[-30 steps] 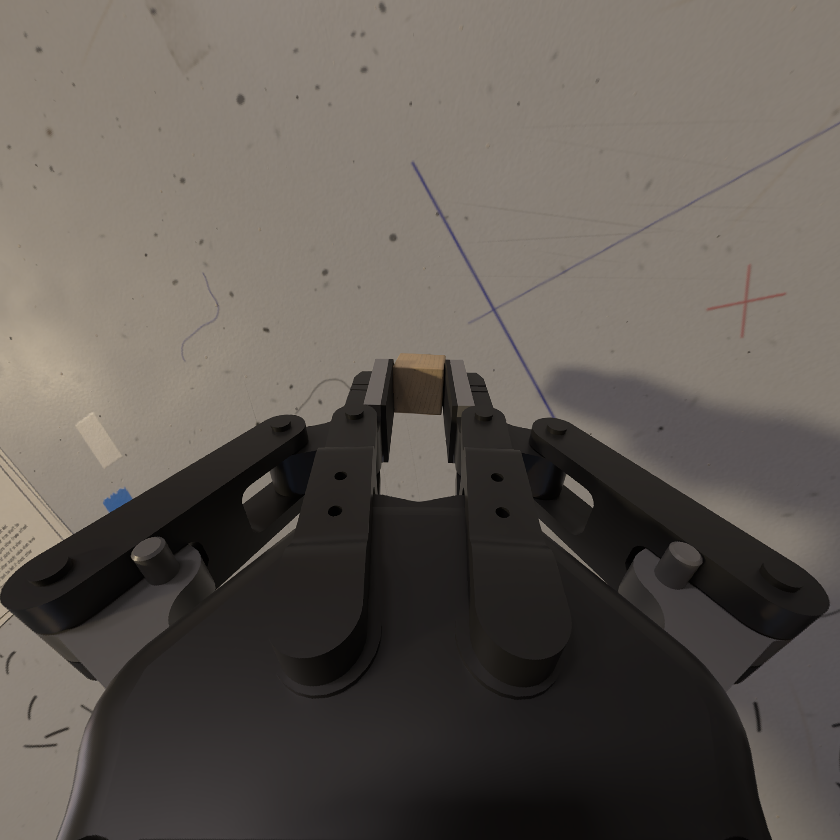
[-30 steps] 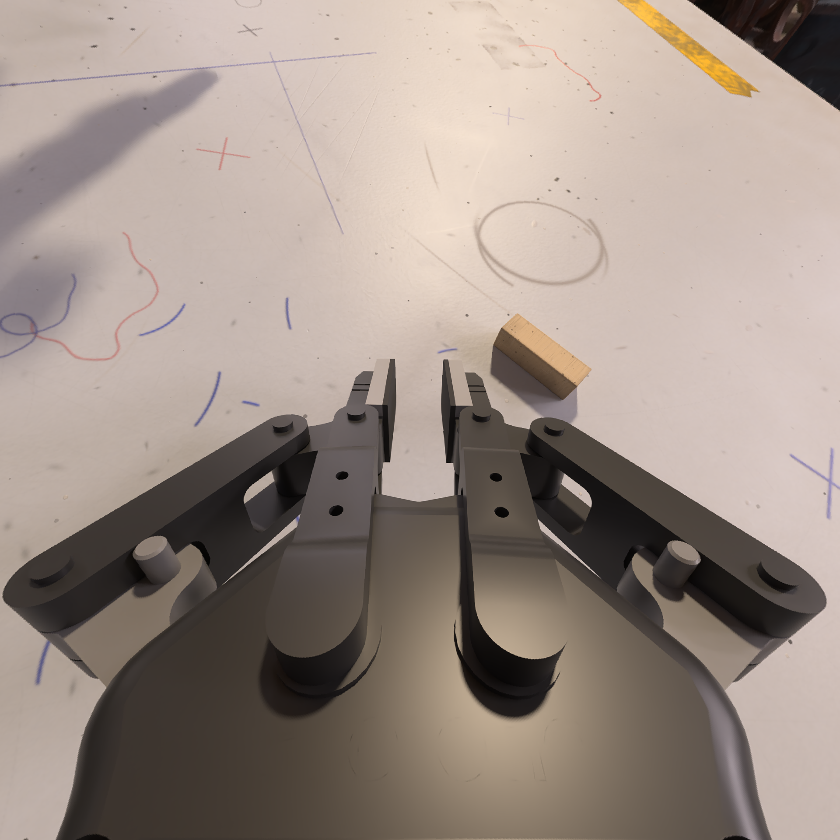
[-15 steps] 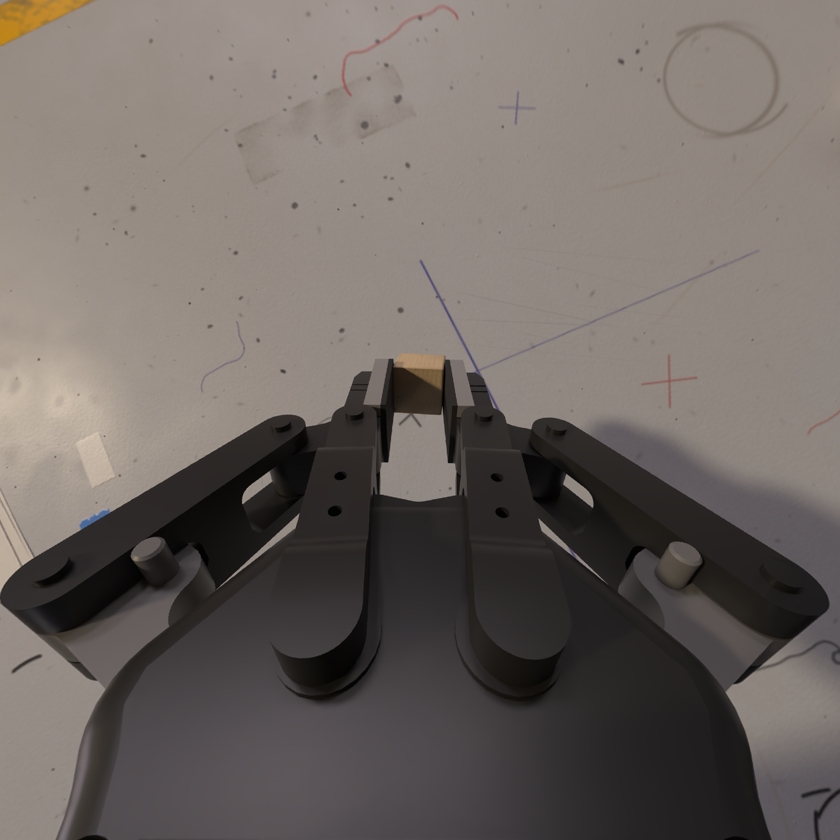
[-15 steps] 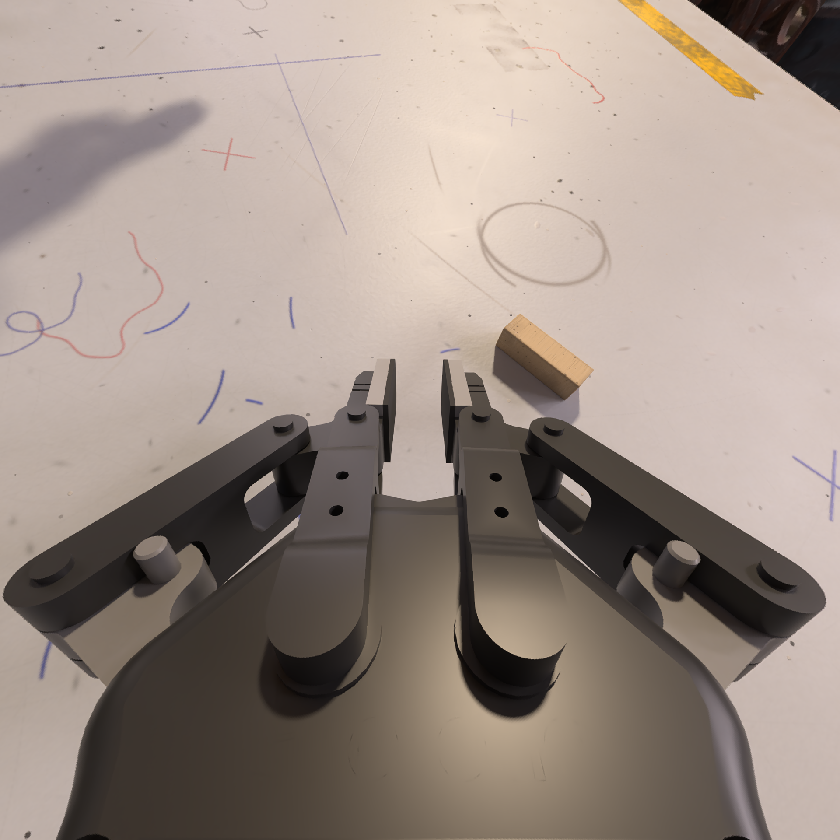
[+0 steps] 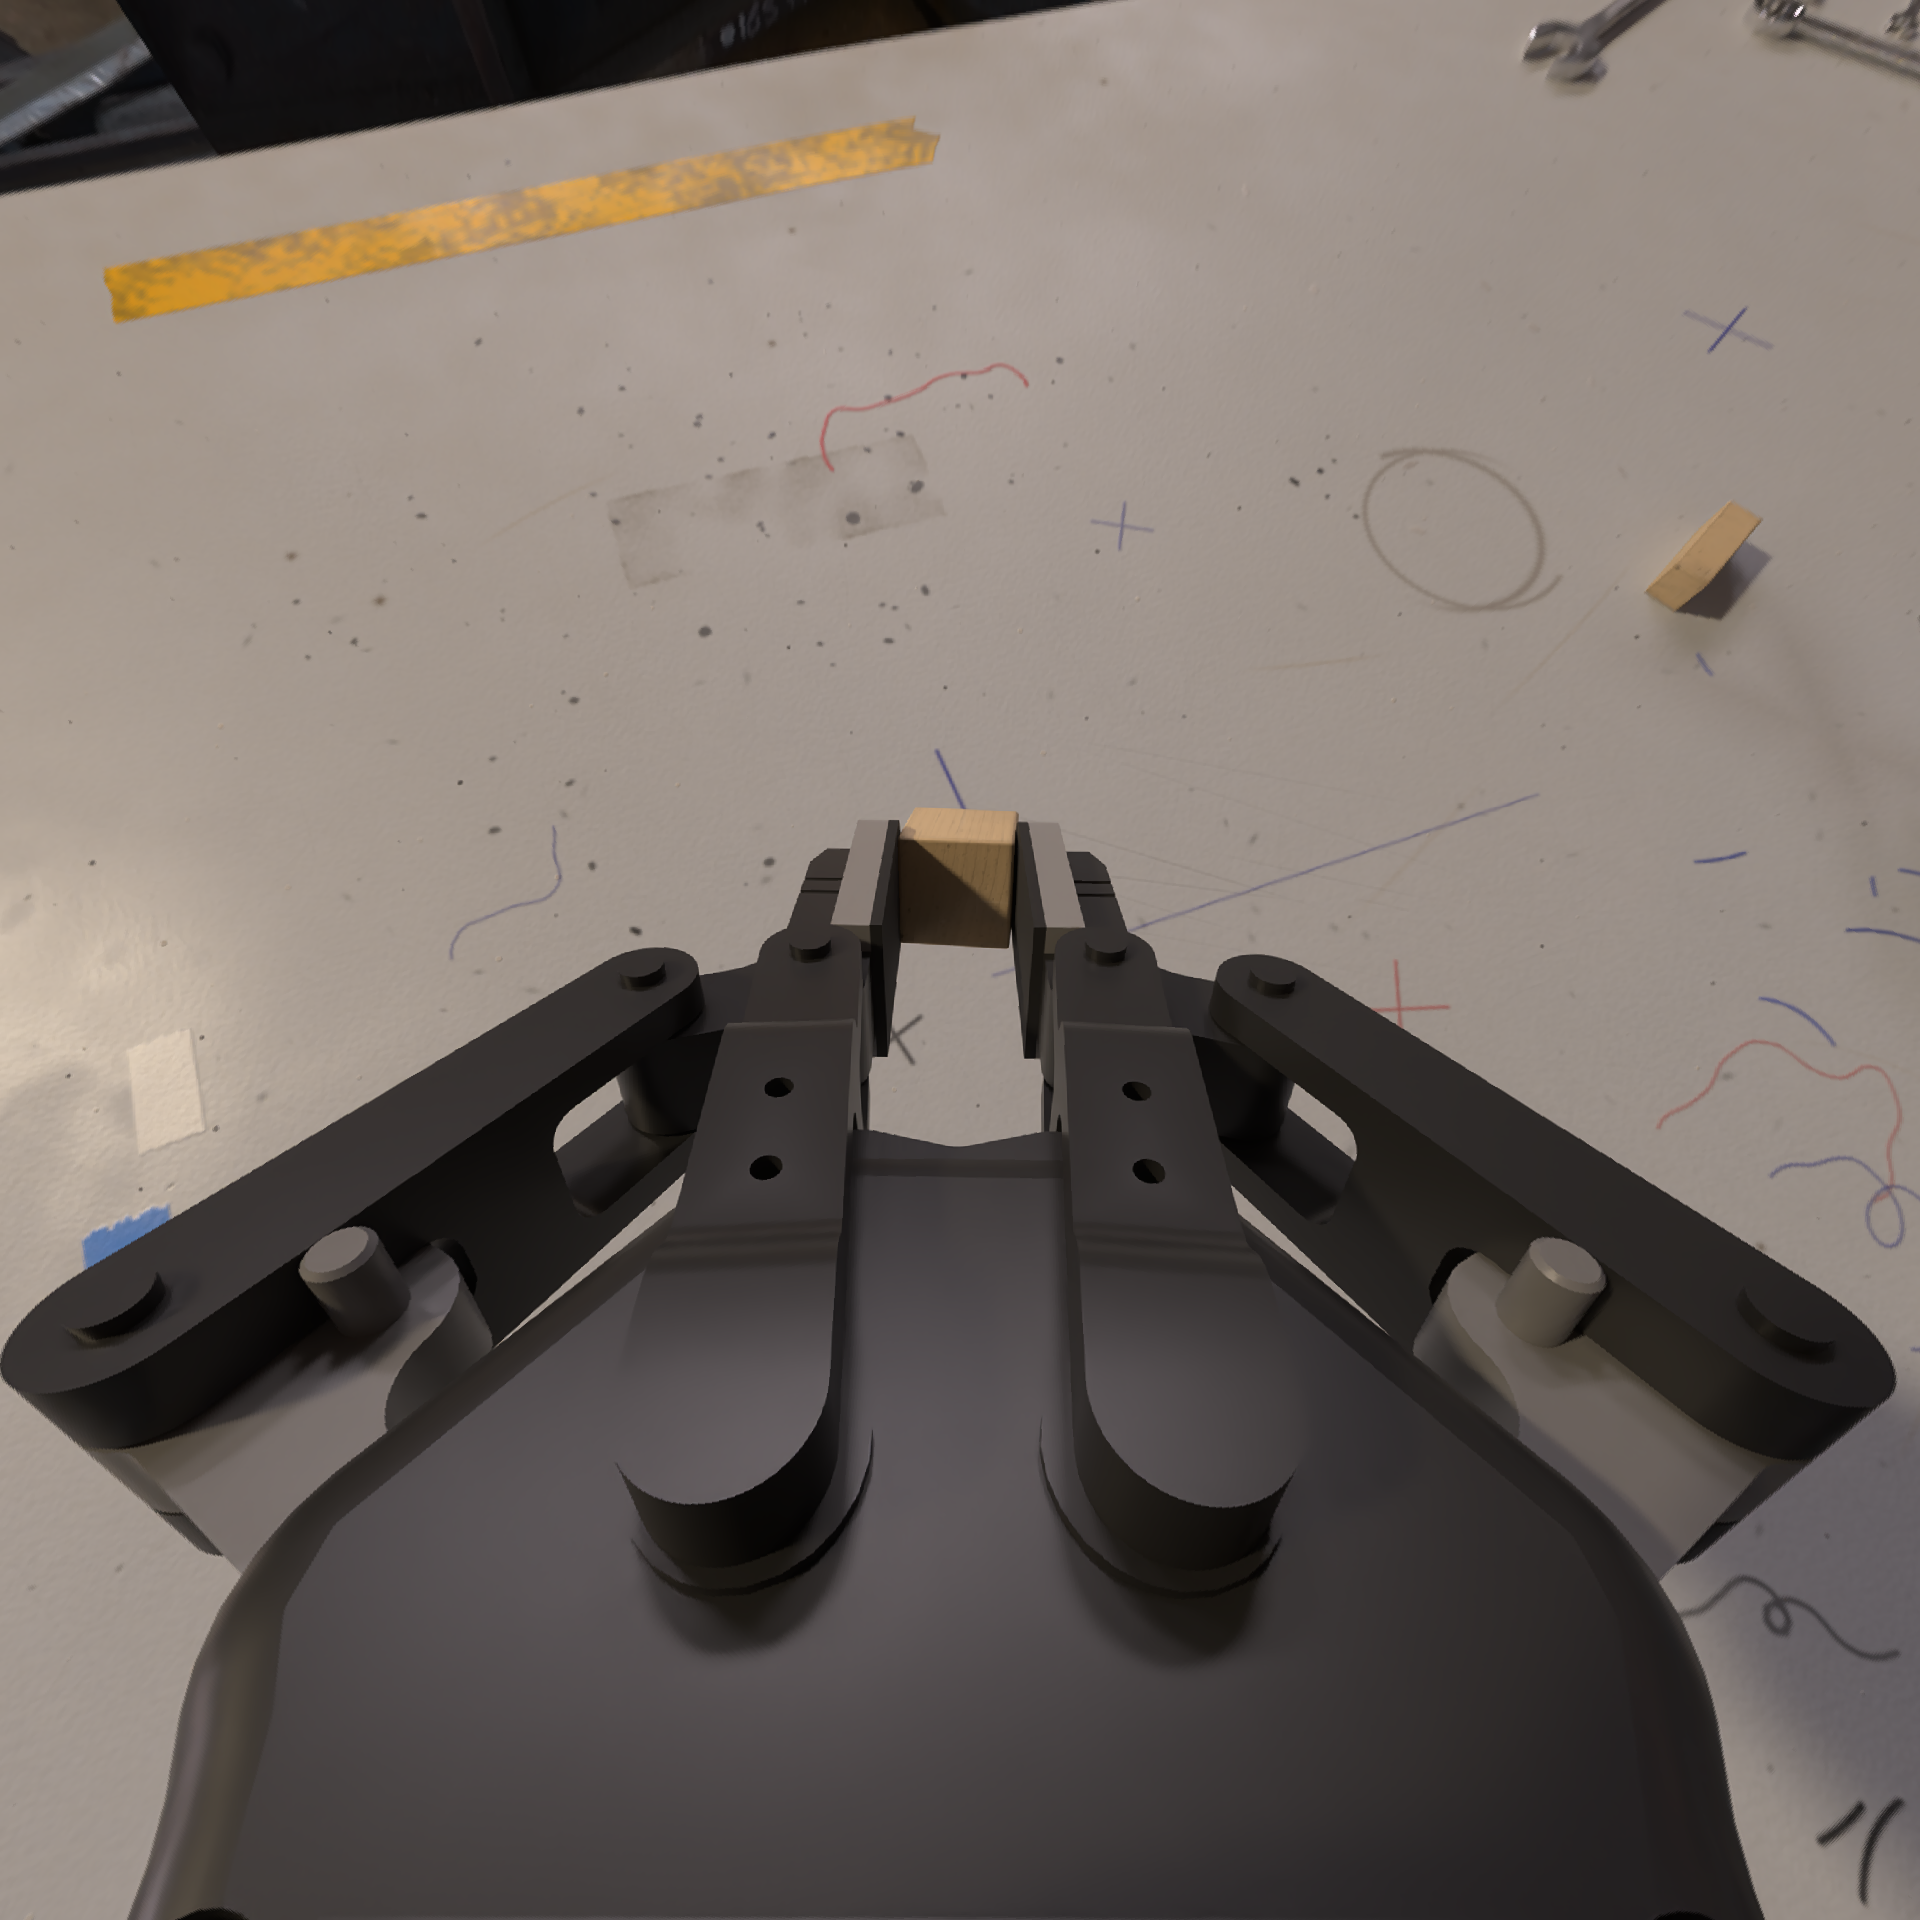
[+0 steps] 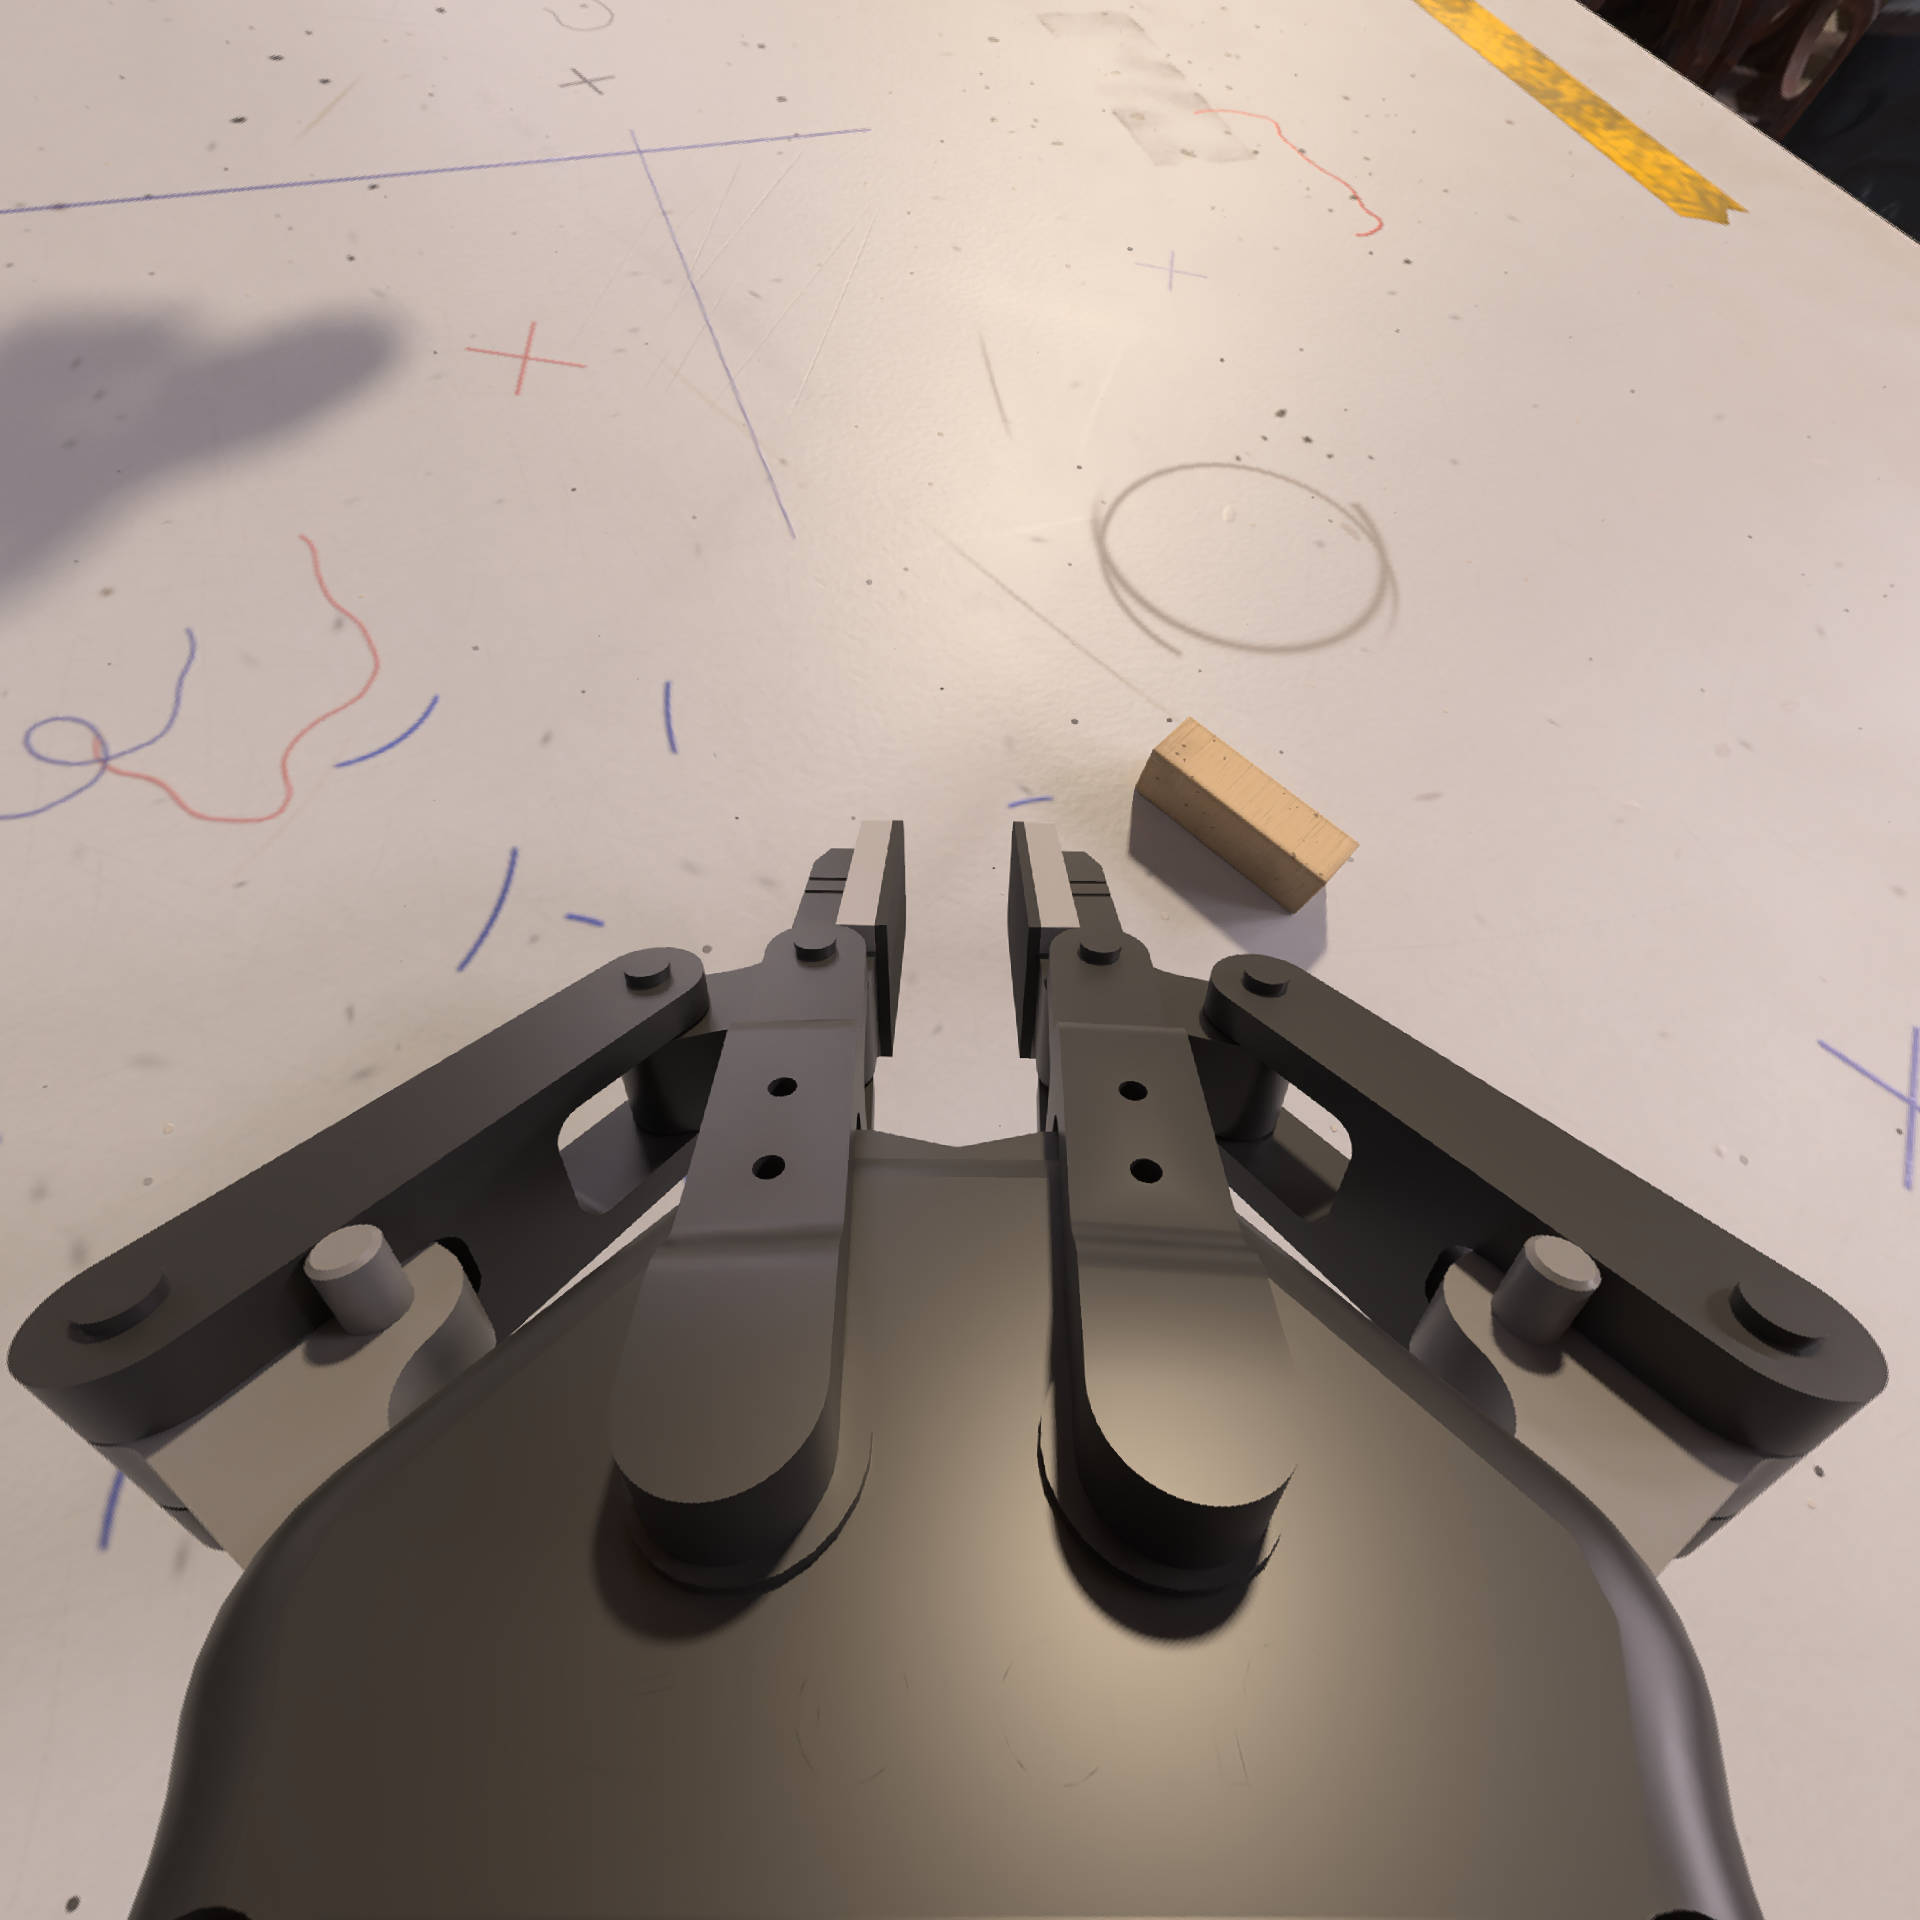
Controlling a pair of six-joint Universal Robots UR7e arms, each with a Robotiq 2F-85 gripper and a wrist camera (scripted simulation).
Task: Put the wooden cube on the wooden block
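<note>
My left gripper (image 5: 956, 868) is shut on a small wooden cube (image 5: 956, 883) and holds it above the table. The wooden block (image 5: 1702, 566), a light oblong piece, lies flat on the table far to the upper right in the left wrist view. In the right wrist view the same block (image 6: 1245, 812) lies just right of and beyond my right gripper (image 6: 958, 868), apart from it. The right gripper's jaws stand partly apart with nothing between them.
The white table (image 5: 416, 675) bears pen marks, a pencilled circle (image 5: 1455, 530) and a yellow tape strip (image 5: 509, 218) near its far edge. Wrenches (image 5: 1590, 36) lie at the far right corner. A dark shadow (image 6: 177, 384) falls at the left in the right wrist view.
My left gripper has risen and tilted up with the cube, so the far table edge, tape and block came into view. The right gripper has barely moved.
</note>
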